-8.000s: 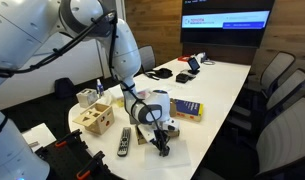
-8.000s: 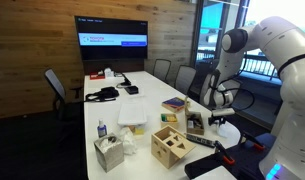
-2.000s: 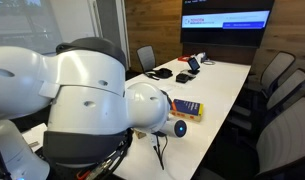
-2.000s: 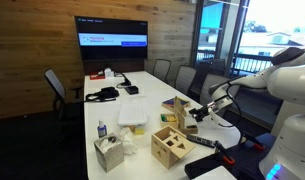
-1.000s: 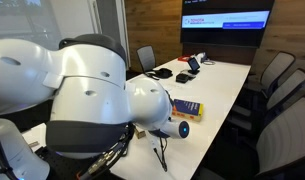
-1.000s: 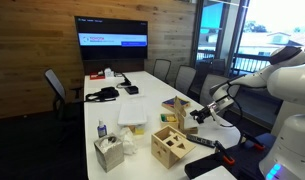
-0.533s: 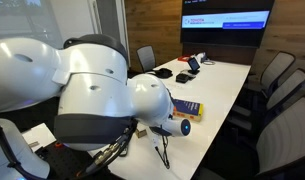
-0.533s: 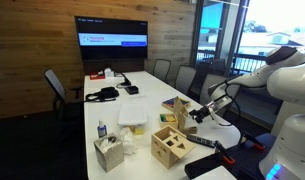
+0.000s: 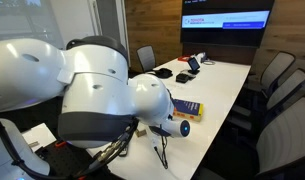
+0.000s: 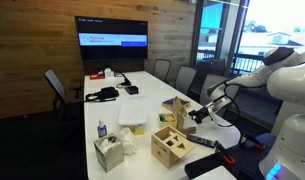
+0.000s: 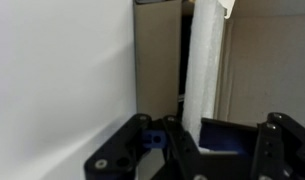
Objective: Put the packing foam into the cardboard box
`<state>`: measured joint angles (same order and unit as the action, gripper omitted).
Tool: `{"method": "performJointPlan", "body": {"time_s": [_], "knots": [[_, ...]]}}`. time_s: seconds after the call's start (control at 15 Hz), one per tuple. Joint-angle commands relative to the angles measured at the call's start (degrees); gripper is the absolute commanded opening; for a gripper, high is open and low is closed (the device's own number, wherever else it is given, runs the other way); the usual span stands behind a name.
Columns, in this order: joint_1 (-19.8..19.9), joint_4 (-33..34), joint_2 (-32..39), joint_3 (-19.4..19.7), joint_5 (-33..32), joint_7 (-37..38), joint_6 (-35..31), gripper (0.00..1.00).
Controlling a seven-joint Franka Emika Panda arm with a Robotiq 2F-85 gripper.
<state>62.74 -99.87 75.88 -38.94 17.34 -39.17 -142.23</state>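
Foam sheet edge-on at my fingers, cardboard box close by.

In the wrist view the packing foam (image 11: pixel 205 60) showed as a narrow white strip running straight ahead from my fingers (image 11: pixel 178 135). Its long axis lay along my reach and it touched one finger. I could not tell whether my fingers held it. The cardboard box (image 10: pixel 189 120) sat just beside my fingers on the white surface (image 10: pixel 142 92).

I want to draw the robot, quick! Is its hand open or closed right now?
Gripper: cannot be told. The packing foam stands up inside it, but whether it is clamped does not show.
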Motion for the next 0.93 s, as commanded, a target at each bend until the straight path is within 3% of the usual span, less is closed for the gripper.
{"method": "performJointPlan", "body": {"time_s": [0.0, 0.73, 0.8, 0.87], "knots": [[-0.6, 1.0, 0.9, 0.3, 2.5, -1.6, 0.9, 0.0], [-4.6, 0.4, -0.4, 0.9, 3.6, -0.8, -1.2, 0.0], [-4.9, 0.4, -0.5, 0.9, 3.6, -0.9, -1.1, 0.24], [-5.2, 0.4, -0.5, 0.9, 3.5, -1.2, -0.8, 0.26]]}}
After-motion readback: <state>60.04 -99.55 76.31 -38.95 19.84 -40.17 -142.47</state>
